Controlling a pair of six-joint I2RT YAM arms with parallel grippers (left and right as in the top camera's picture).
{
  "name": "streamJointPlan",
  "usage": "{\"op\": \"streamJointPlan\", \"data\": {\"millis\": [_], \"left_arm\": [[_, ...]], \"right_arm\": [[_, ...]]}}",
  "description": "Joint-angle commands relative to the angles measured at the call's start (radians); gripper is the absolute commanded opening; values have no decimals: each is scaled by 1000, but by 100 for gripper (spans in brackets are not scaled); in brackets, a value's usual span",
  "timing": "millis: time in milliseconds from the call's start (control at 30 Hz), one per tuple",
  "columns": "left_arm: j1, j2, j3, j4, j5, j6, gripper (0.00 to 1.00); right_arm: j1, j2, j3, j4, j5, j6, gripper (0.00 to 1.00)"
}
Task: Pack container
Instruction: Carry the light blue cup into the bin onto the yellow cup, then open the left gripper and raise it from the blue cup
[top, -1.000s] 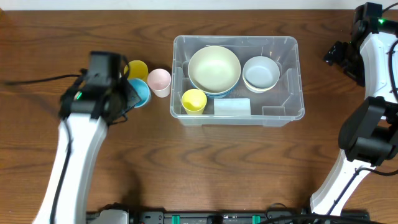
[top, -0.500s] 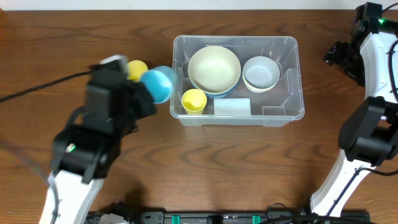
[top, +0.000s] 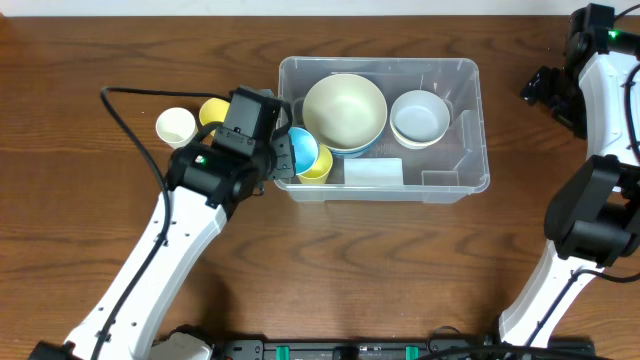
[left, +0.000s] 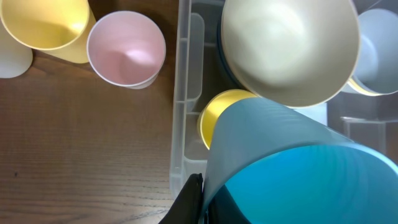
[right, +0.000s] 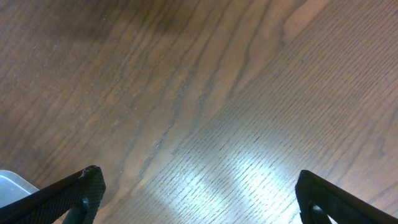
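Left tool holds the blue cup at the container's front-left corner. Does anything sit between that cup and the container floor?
Yes. A yellow cup stands upright in that corner of the container, directly under the blue cup in the left tool; the cream bowl sits close beside it.

Left arm (top: 165, 250) reaches from lower left toward centre, left gripper (top: 288, 157) clamped on a blue cup (top: 304, 150). Right arm (top: 605, 90) stands folded at right edge, right gripper (right: 199, 193) spread wide.

clear rectangular container (top: 470, 180) sits upright mid-table, holding bowls.
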Motion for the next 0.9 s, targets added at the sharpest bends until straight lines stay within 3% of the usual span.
{"op": "streamJointPlan", "data": {"millis": [0, 767, 867], "left_arm": [[-6, 12, 30, 0, 0, 29, 6], [-15, 101, 29, 51, -1, 48, 7], [-15, 101, 29, 50, 0, 52, 13]], "right_arm": [[-10, 11, 4, -1, 14, 13, 99], [-10, 11, 4, -1, 14, 13, 99], [-10, 11, 4, -1, 14, 13, 99]]}}
